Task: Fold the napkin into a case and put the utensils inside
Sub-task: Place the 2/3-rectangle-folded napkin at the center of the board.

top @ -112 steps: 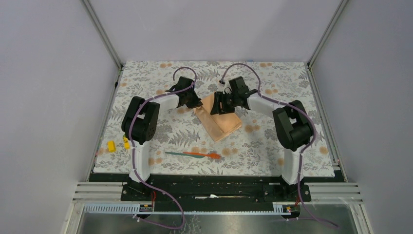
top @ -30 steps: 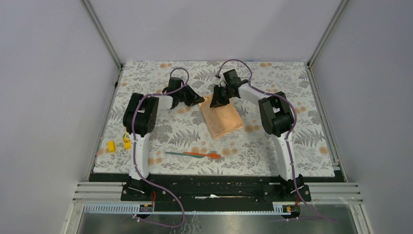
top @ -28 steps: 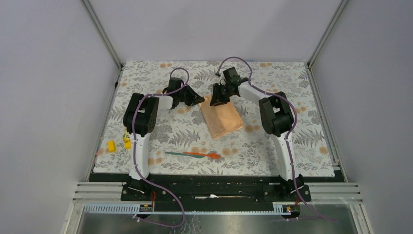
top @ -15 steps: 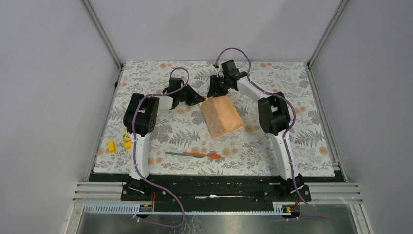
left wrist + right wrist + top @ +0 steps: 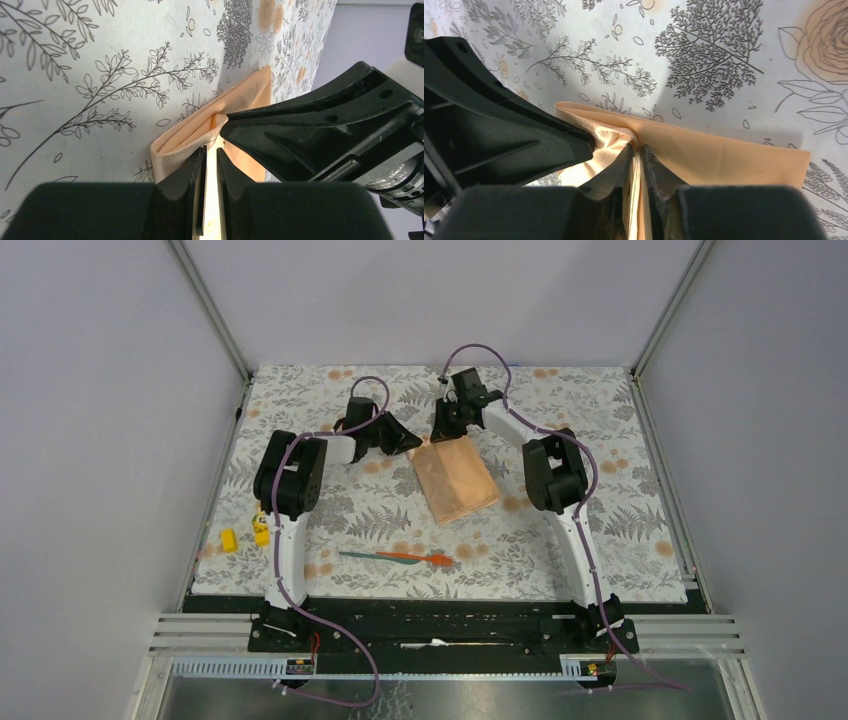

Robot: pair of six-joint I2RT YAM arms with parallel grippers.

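Observation:
The peach-orange napkin (image 5: 458, 480) lies folded into a layered oblong on the floral tablecloth (image 5: 330, 390), its far end at the two grippers. My left gripper (image 5: 411, 447) is shut on the far left corner, and cloth shows between its jaws in the left wrist view (image 5: 210, 150). Just beside it, my right gripper (image 5: 444, 431) is shut on the stacked layers of the far edge (image 5: 636, 148). The napkin (image 5: 724, 155) spreads flat to the right of that pinch. The utensils lie near the front: a teal-green one (image 5: 362, 555) and an orange-red one (image 5: 425, 559), overlapping side by side.
Two small yellow blocks (image 5: 229, 540) (image 5: 260, 533) sit at the cloth's left edge beside the left arm's base. Grey walls and metal posts enclose the table on three sides. The two gripper heads stand almost touching over the napkin's far end.
My right gripper slid back to the napkin's far edge and closed on the layers there. The left gripper closed on the cloth, roughly in place. The utensils did not move.

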